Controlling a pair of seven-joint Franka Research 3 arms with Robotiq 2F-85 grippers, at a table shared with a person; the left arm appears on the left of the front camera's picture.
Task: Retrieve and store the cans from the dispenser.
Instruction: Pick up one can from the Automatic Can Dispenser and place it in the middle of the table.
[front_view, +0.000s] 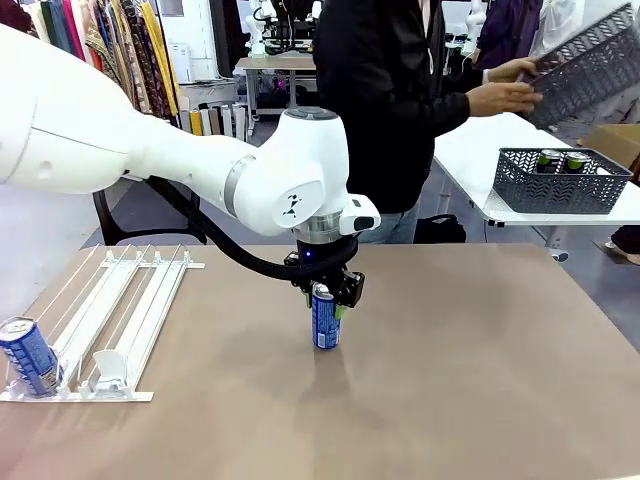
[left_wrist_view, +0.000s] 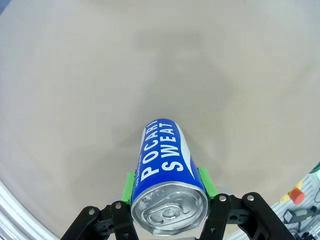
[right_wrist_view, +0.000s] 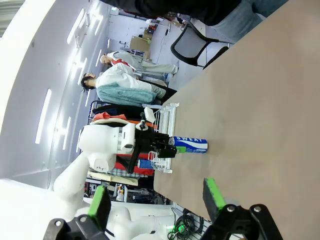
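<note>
A blue can with white print stands upright on the brown table, mid-table. My left gripper comes down over its top and is shut on it; in the left wrist view the green pads press both sides of the can. A second blue can sits tilted at the near end of the white dispenser on the table's left. In the right wrist view my right gripper stands open above the table, far from the held can and the dispenser.
A person behind the table holds a grey lattice basket up in both hands. Another grey basket with two dark cans sits on a white side table at the back right. Bare table spreads to the right of the can.
</note>
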